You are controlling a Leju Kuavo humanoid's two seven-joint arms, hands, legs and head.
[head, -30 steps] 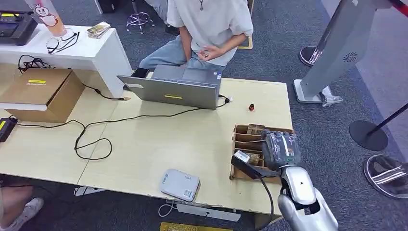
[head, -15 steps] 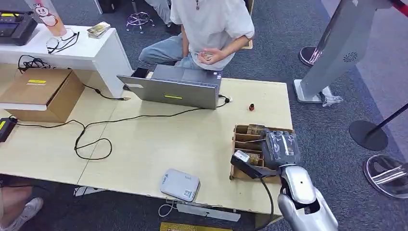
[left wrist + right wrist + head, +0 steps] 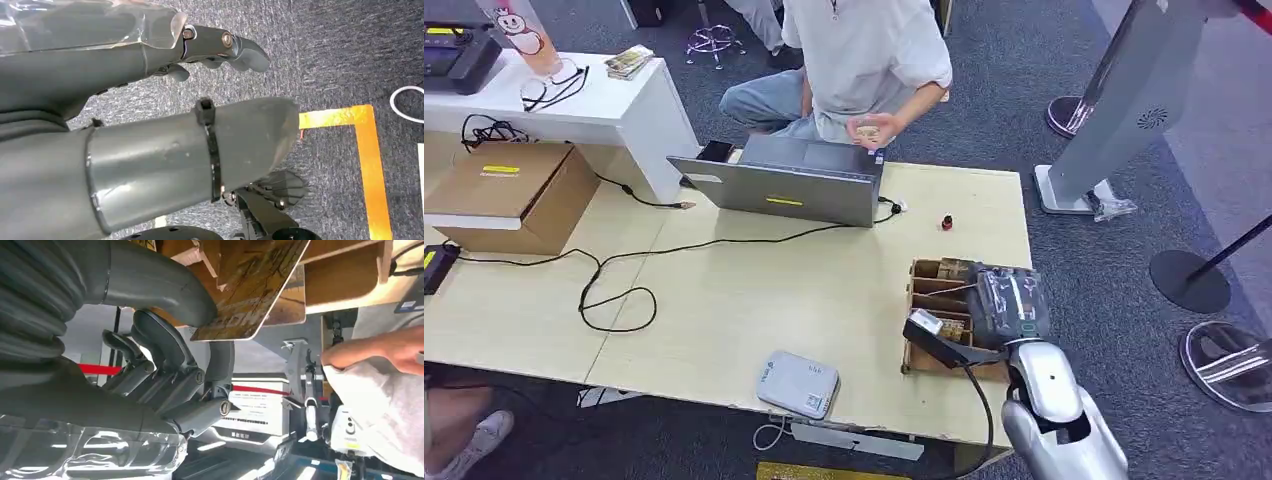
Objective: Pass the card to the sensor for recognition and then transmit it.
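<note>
We take the card [image 3: 252, 295] as our landmark: in the right wrist view it is held above the wooden card rack [image 3: 345, 277], and our right hand [image 3: 165, 340] has its thick thumb pressed against one face of it with the darker fingers [image 3: 165, 357] curled behind, so we judge the card pinched and already lifted free of its slot. From the head view, our right hand [image 3: 1009, 305] sits over the rack [image 3: 929, 300] at the near right corner of the table [image 3: 724, 300]. The sensor [image 3: 798, 384], a flat grey reader, lies well to the left of the card, at the table's near edge. Beyond the card, a person [image 3: 864, 60] sits behind a laptop [image 3: 784, 185]. Our left hand [image 3: 150, 100] hangs over the carpet, fingers loosely apart and holding nothing. To do this step well, we should firm the pinch before moving off, carry the card high so it does not catch on the dividers or drag the rack, and keep it flat-faced for the reader.
</note>
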